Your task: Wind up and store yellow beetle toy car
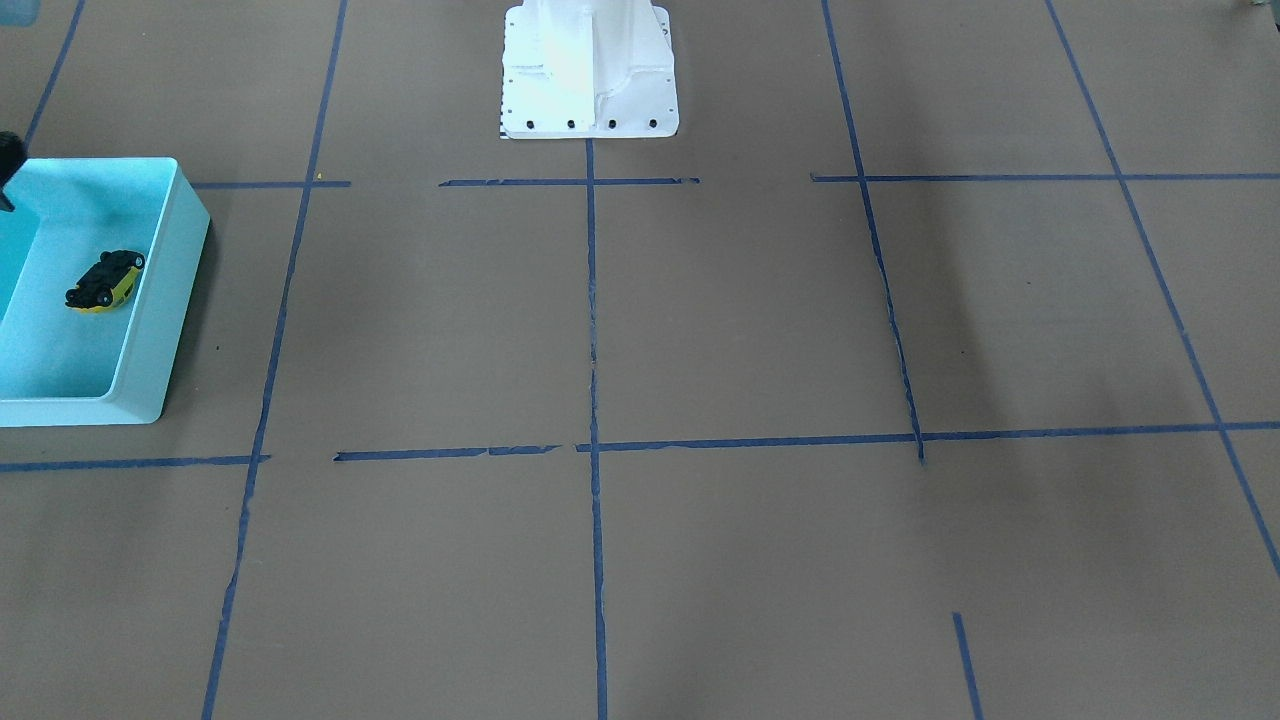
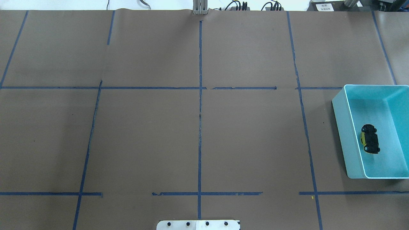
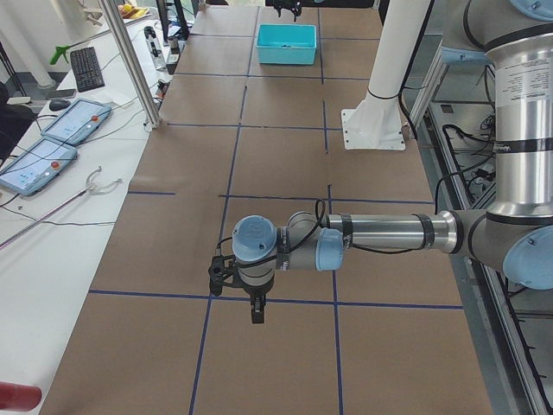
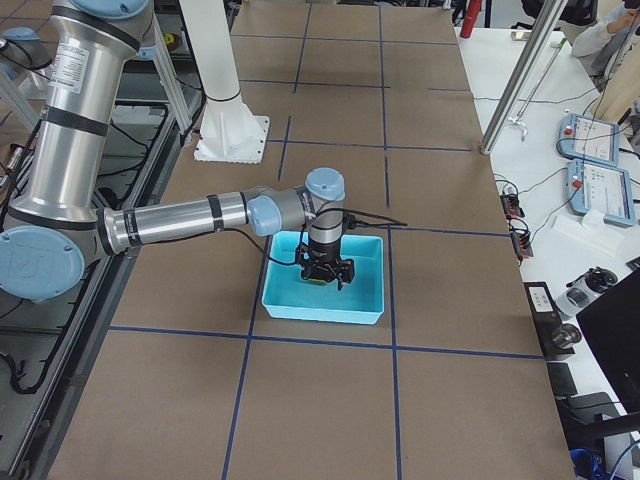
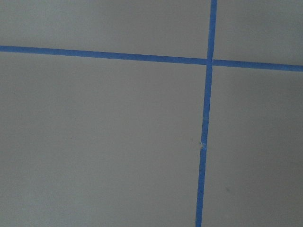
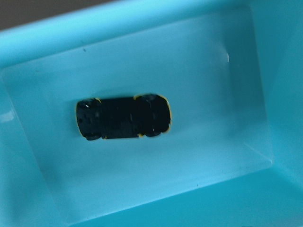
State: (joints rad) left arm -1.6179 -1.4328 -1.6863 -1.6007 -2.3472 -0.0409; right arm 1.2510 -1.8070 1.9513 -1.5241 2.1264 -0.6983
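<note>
The yellow beetle toy car lies upside down, black underside up, on the floor of the turquoise bin. It also shows in the overhead view and the right wrist view, apart from the bin walls. My right gripper hangs over the bin, above the car and not touching it; it is open. My left gripper points down over bare table near my left end, far from the bin; I cannot tell its state.
The white robot base stands at the table's middle edge. Blue tape lines cross the brown table cover. Metal posts and tablets stand beyond the far edge.
</note>
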